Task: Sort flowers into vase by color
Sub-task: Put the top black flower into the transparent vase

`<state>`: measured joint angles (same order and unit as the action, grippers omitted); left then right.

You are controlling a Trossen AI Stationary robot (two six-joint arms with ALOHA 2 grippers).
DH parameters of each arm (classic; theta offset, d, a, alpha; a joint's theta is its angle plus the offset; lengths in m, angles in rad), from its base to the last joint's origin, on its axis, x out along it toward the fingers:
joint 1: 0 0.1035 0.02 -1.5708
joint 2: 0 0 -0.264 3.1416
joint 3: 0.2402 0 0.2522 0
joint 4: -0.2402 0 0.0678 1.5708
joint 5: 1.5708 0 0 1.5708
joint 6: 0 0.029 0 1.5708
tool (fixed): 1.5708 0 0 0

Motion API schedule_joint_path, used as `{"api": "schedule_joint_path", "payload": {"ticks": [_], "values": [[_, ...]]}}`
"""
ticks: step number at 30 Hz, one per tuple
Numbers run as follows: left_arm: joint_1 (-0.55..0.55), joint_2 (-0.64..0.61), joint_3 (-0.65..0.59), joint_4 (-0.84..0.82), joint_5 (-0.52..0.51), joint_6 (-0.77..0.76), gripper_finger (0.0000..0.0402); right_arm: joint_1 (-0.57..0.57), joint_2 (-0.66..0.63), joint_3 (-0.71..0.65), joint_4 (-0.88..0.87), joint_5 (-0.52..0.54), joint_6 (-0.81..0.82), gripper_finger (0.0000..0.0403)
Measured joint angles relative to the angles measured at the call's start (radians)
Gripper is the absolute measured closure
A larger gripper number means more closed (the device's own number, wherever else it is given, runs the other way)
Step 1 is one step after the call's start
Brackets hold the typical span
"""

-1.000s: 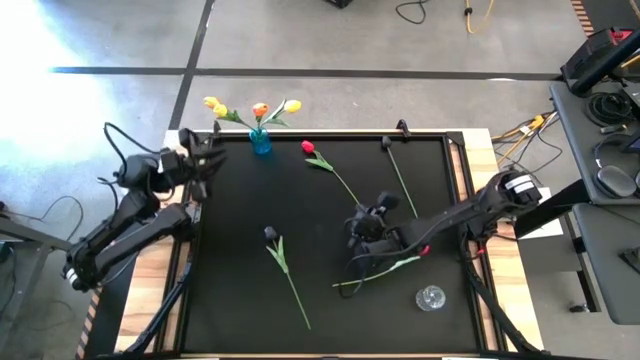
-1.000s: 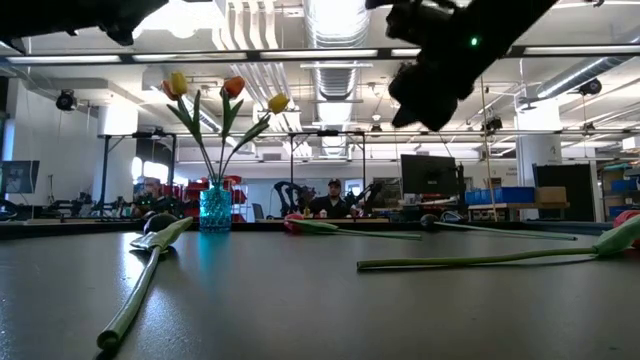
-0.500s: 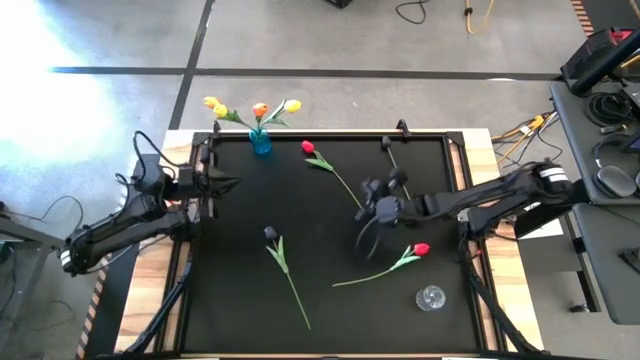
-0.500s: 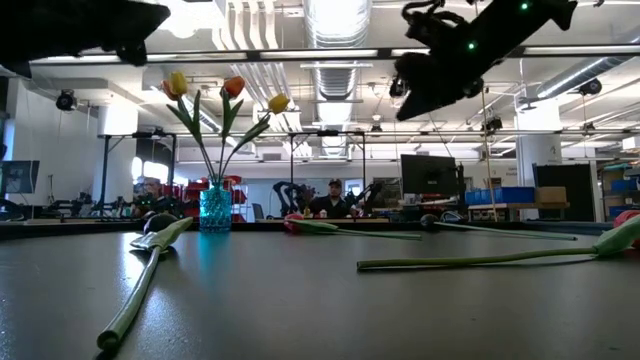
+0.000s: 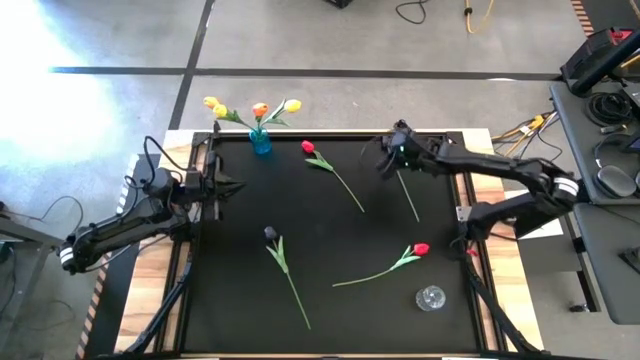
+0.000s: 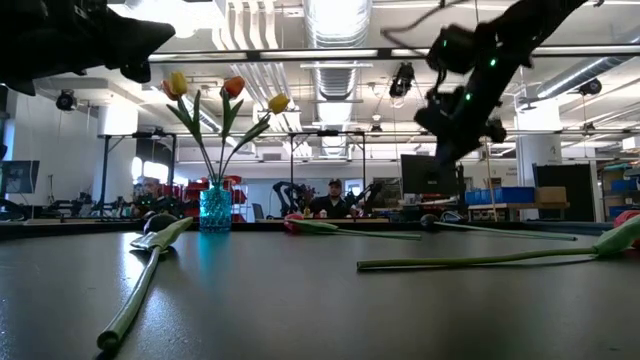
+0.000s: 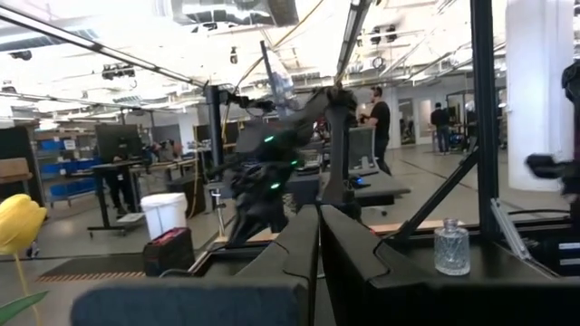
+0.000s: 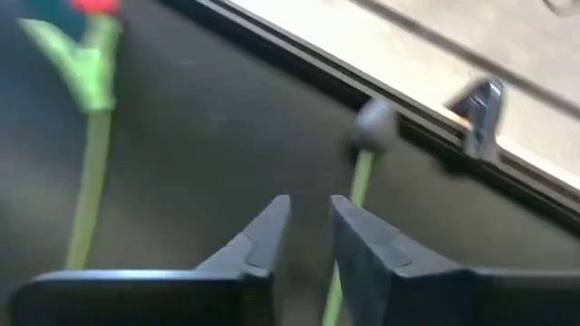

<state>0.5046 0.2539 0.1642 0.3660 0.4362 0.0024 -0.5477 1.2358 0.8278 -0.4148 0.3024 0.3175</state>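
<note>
High view, right tool [image 5: 385,160] above dark tulip [image 5: 401,182], no legible writing

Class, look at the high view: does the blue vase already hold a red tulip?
No. The blue vase holds only yellow and orange heads; both red tulips lie on the table.

A clamp [image 8: 478,116] sits on the table's wooden edge [image 5: 480,140].

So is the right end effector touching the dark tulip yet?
Apart. The right wrist view shows the right end effector empty, with the dark-headed artificial tulip lying beyond its fingertips.
</note>
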Motion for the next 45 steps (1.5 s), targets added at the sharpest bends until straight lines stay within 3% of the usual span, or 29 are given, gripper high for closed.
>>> {"api": "schedule_joint_path", "payload": {"ticks": [5,8,16,24,38,45], "values": [[0.000,0.000,0.000,-0.006,0.000,-0.004,0.0402,-0.132,0.122,0.031,-0.031,-0.121,-0.001,0.0265],[0.000,0.001,0.001,-0.008,0.000,-0.005,0.0402,-0.166,0.215,0.075,-0.066,-0.127,-0.024,0.0240],[0.000,0.013,0.001,-0.017,0.000,-0.005,0.0402,-0.213,0.457,0.260,-0.190,-0.127,-0.051,0.0228],[0.000,0.031,0.001,-0.017,0.000,-0.005,0.0402,-0.217,0.567,0.381,-0.276,-0.127,-0.022,0.0254],[0.000,0.035,0.002,-0.014,0.001,-0.005,0.0402,-0.243,0.580,0.381,-0.298,-0.121,-0.012,0.0355],[0.000,0.035,0.002,0.003,0.001,0.010,0.0401,-0.246,0.560,0.379,-0.376,-0.180,-0.054,0.0391]]}}
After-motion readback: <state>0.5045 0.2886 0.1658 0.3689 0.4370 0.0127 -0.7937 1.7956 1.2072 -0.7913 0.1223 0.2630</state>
